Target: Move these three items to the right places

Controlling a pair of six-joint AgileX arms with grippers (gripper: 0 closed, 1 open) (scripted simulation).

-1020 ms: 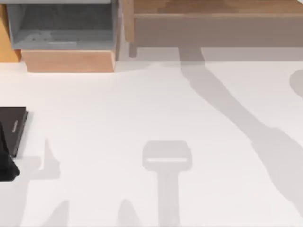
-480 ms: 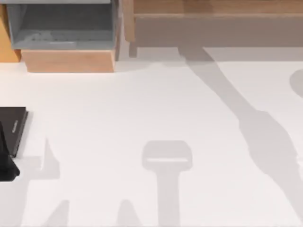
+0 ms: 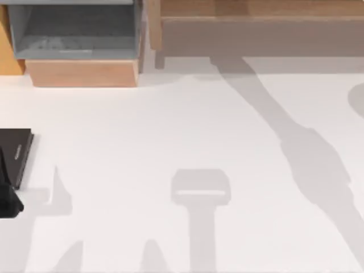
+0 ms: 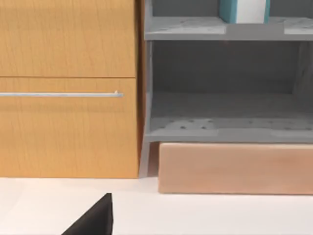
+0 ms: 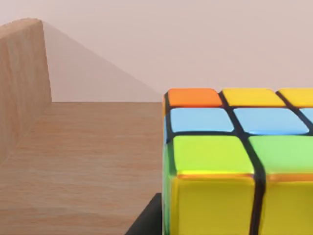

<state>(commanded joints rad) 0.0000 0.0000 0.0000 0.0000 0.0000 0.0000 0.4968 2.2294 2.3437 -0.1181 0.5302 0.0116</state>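
The colour-tiled cube sits at the lower right of the right wrist frame over a wooden tray floor, rigid, light and smooth-faced, so judged best pinched across opposite flat faces. Whether the right end effector clamps it cannot be told. The teal book stands on the grey shelf, upper right of the left wrist frame.

An orange, yellow, blue and green cube; a teal, white-edged book; a black slab.

arm shadow (right side) shifted slightly leftward on table
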